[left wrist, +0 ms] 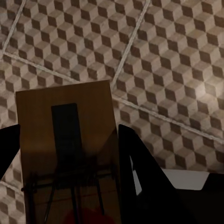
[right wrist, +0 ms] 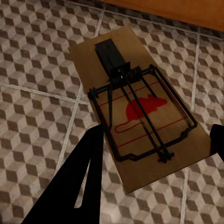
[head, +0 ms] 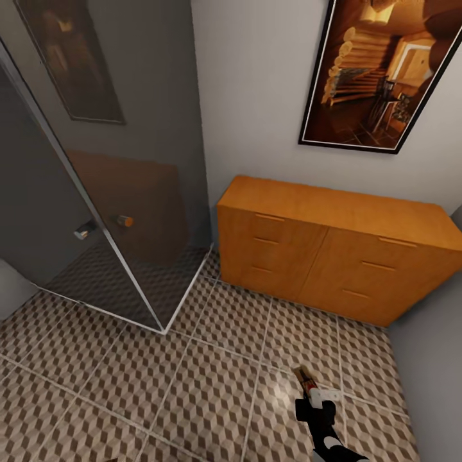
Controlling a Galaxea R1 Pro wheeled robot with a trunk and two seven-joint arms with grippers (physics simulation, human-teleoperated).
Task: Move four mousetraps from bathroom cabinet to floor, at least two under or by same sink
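Observation:
My right gripper [head: 312, 396] hangs low over the bathroom floor [head: 192, 385], shut on a mousetrap [head: 304, 378] that points toward the cabinet [head: 333, 250]. The right wrist view shows that mousetrap [right wrist: 140, 116] face up between the fingers of the right gripper [right wrist: 157, 133], with dark wire and a red mouse print. A strip of the cabinet [right wrist: 177, 9] lies just beyond it. My left gripper [left wrist: 69, 128] is shut on a second mousetrap [left wrist: 65, 140], a tan board held above the cube-patterned floor [left wrist: 163, 56]. The cabinet's drawers are all closed. The sink is out of view.
A grey glass shower enclosure [head: 128, 192] with a round knob [head: 124, 221] stands left of the cabinet. Its corner juts onto the tiles. A framed picture [head: 378, 70] hangs on the wall above the cabinet. A grey wall [head: 436, 385] closes the right side.

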